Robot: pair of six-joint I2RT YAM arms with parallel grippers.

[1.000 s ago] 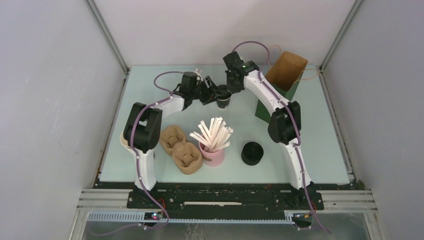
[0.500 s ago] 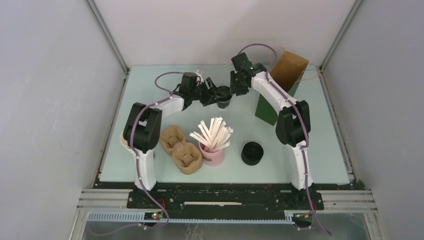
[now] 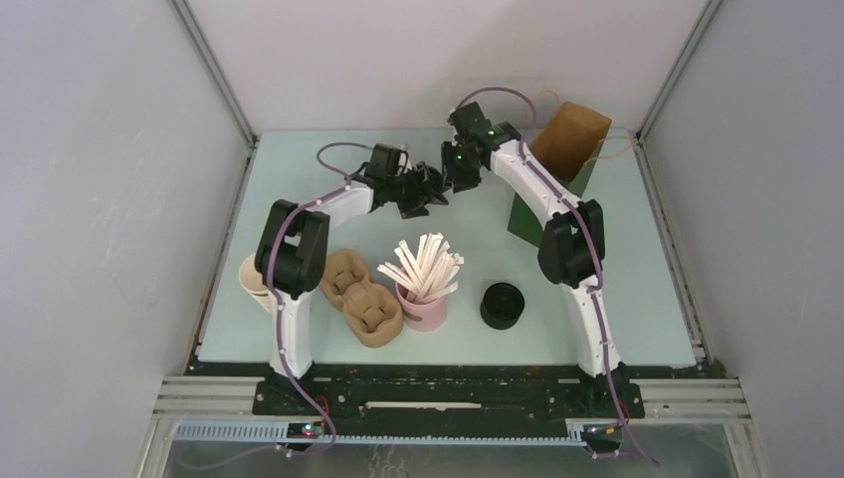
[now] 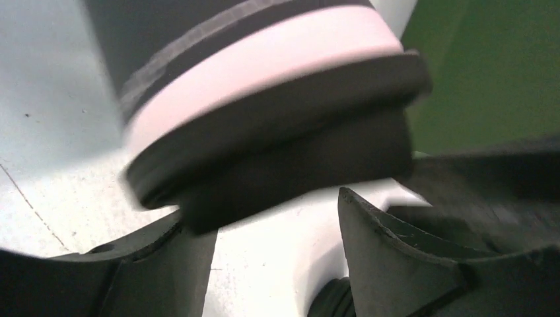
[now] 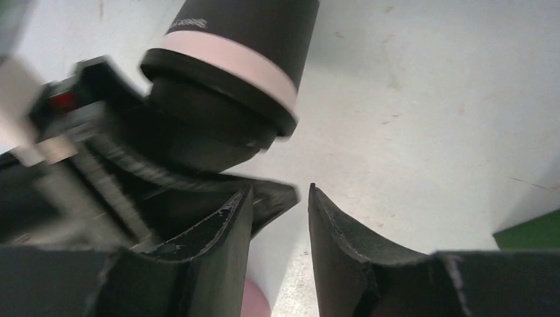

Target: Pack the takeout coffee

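The takeout coffee (image 5: 238,39) is a black cup with a pale band under its black lid (image 4: 264,132). It fills much of the left wrist view and the upper left of the right one, blurred, with its lid end toward the cameras. In the top view it is hidden between the grippers at the table's far middle. My left gripper (image 3: 426,191) is open; its fingertips (image 4: 191,244) sit just short of the lid, which is wider than their gap. My right gripper (image 3: 460,171) is slightly open with nothing between its fingers (image 5: 330,231). It sits right next to the cup, beside the left gripper's finger.
A brown paper bag (image 3: 572,139) stands in a green holder (image 3: 532,214) at the far right. Nearer are a pink straw holder (image 3: 423,311) with sticks, a black lid stack (image 3: 502,304), a cardboard carrier (image 3: 360,294) and a cup stack (image 3: 251,279).
The left gripper and the right gripper moved only a little and are still close together. The cup, visible below the left gripper before, is now hidden between them in the top view.
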